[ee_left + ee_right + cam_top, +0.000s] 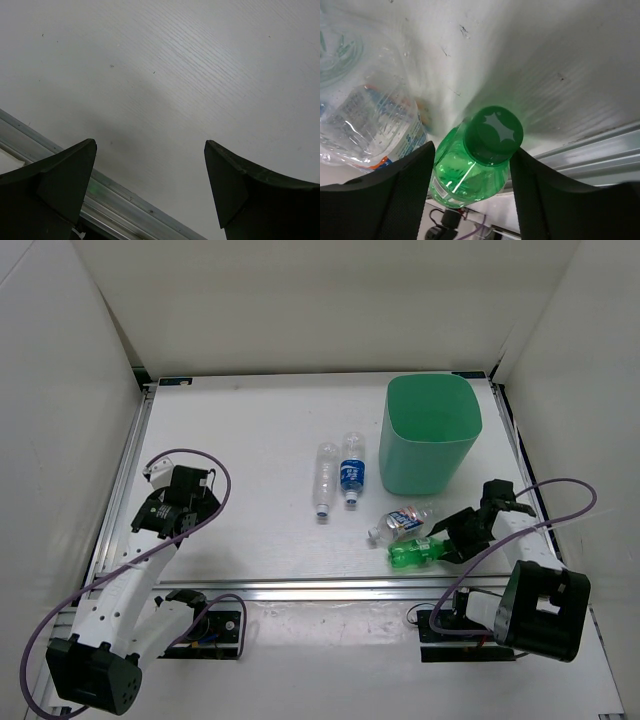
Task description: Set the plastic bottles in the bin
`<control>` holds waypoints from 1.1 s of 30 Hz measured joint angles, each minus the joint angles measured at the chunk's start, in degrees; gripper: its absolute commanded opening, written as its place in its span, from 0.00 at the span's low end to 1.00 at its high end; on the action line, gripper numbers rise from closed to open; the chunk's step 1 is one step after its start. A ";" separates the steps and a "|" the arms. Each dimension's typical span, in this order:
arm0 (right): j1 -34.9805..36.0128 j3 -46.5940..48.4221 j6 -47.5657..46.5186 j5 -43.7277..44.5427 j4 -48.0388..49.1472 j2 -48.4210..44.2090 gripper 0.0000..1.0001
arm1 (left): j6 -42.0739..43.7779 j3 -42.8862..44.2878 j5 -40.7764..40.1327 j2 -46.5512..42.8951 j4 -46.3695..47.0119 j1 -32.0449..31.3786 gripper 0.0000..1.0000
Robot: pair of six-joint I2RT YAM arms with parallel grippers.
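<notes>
Mint-green bin [422, 465], green bottle [411, 554]

Green bottle [412, 554], three clear bottles [325, 480] lying, mint bin [425, 472] upright

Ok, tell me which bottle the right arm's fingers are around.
The green bottle, the only coloured one. The right fingers sit on either side of its neck; the other three are clear and lie outside the fingers.

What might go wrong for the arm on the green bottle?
The right pincer grips the round green bottle near its cap, so the bottle may slip out on lifting. The labelled bottle lies close beside it and could get knocked and roll toward the table's front rail.
</notes>
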 measured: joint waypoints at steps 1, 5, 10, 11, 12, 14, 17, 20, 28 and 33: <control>0.09 0.00 0.15 -0.02 0.22 0.44 0.55 | 0.02 0.00 -0.13 0.00 0.02 0.00 1.00; 0.15 0.13 0.26 0.63 -0.57 0.70 0.33 | 0.04 -0.33 -0.48 0.00 0.07 0.00 1.00; 0.17 5.33 -0.04 1.75 -9.07 -2.89 0.23 | 0.00 -0.52 -0.61 0.00 0.04 0.00 1.00; 0.17 7.85 -0.04 1.86 -11.61 -4.70 0.22 | 0.00 -0.55 -0.70 0.00 0.04 0.00 1.00; 0.17 10.10 -0.09 1.90 -13.27 -6.51 0.22 | -0.09 -0.55 -0.79 0.00 0.07 0.00 1.00; 0.17 15.98 -0.11 2.03 -16.90 -10.34 0.17 | -0.37 -0.79 -0.92 -0.02 0.20 0.00 1.00; 0.17 26.62 -0.17 1.92 -21.49 -11.98 0.10 | -0.83 -1.88 -0.98 0.07 0.42 0.00 1.00; 0.20 38.71 -0.39 1.66 -24.85 -9.55 0.08 | -1.14 -2.45 -0.94 0.22 0.46 0.00 1.00; 0.22 76.15 -0.61 3.15 -24.92 8.92 0.07 | -1.66 -2.93 -0.50 0.72 1.44 0.00 1.00; 1.07 87.23 -1.27 3.89 -21.75 22.27 0.65 | -1.60 -2.93 -0.33 0.76 1.79 0.00 1.00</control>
